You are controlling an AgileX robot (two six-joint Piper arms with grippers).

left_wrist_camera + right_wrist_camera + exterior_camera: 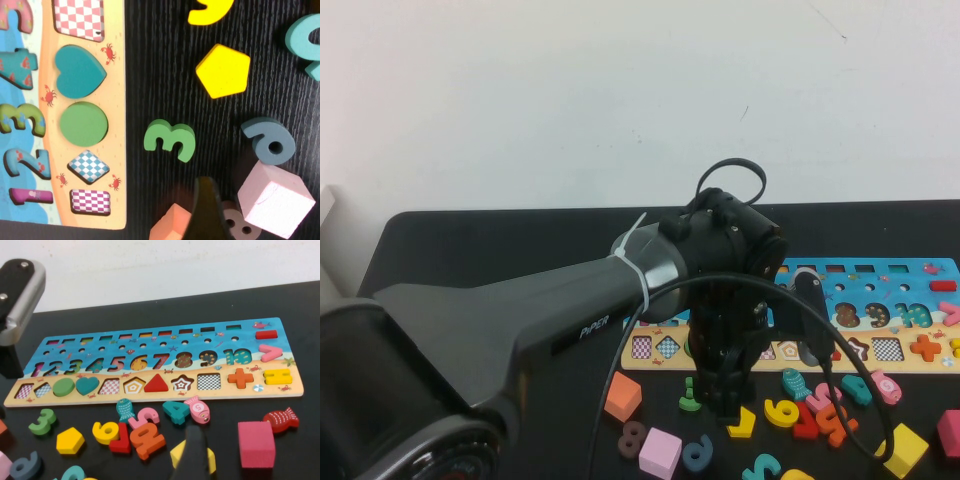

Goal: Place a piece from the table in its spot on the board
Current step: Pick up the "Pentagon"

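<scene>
The piece, a flat yellow pentagon (pixel 223 70), lies on the black table in front of the board, also in the high view (pixel 745 424) and the right wrist view (pixel 70 440). The board (pixel 920 270) lies along the far right, blue top and sandy strip (pixel 117 75), with an empty pentagon slot (pixel 134 385). My left gripper (pixel 728 408) points down over the loose pieces, right beside the pentagon, and holds nothing that I can see; it shows in its own view (pixel 205 200). My right gripper (pixel 192 445) hovers well above the table, out of the high view.
Around the pentagon lie a green 3 (pixel 170 140), a yellow 6 (pixel 105 432), a grey-blue number (pixel 270 142), a pink cube (pixel 275 197) and an orange cube (pixel 622 397). A magenta block (pixel 256 444) and a red fish (pixel 280 419) lie to the right.
</scene>
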